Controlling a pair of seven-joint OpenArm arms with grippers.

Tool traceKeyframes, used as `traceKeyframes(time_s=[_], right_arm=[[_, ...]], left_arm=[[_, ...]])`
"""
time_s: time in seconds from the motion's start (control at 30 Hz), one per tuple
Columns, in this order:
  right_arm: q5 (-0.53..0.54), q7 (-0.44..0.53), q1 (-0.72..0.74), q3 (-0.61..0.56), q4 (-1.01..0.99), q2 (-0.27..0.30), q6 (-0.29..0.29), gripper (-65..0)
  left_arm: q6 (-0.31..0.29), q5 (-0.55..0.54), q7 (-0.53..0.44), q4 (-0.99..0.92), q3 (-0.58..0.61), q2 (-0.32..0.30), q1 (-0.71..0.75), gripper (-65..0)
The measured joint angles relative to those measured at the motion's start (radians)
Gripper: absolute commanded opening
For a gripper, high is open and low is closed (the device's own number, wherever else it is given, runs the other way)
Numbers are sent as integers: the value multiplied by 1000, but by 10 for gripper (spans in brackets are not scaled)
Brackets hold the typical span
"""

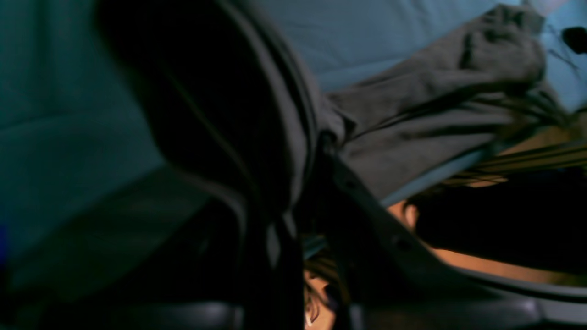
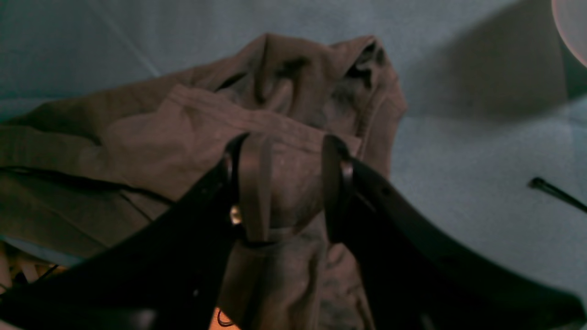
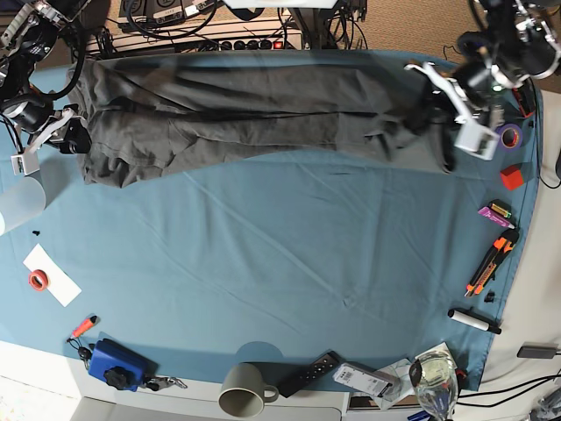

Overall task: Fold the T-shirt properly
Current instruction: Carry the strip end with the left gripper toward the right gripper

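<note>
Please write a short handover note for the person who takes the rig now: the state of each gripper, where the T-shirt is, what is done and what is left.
Left gripper: shut on the T-shirt, pinching its end on the base view's right.
Right gripper: partly open and empty, above the T-shirt's other end.
T-shirt: stretched as a long, wrinkled band along the far edge of the blue table cloth, between the two arms.
Done: one end is taken up and the T-shirt looks already doubled lengthwise, though that is hard to confirm.
Left: take up the other end, smooth the band, then probably fold it across into a compact stack.
</note>
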Motion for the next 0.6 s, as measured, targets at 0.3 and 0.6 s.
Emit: traceKeyframes(time_s=[0.3,0.6], right_arm=[[0,0,0,0,0,0,0,-457],[0,0,0,0,0,0,0,-457]], left_arm=[[23,175,-53,1,377,42,0,-650],[136,563,-180,-5,719,124,-43,-650]])
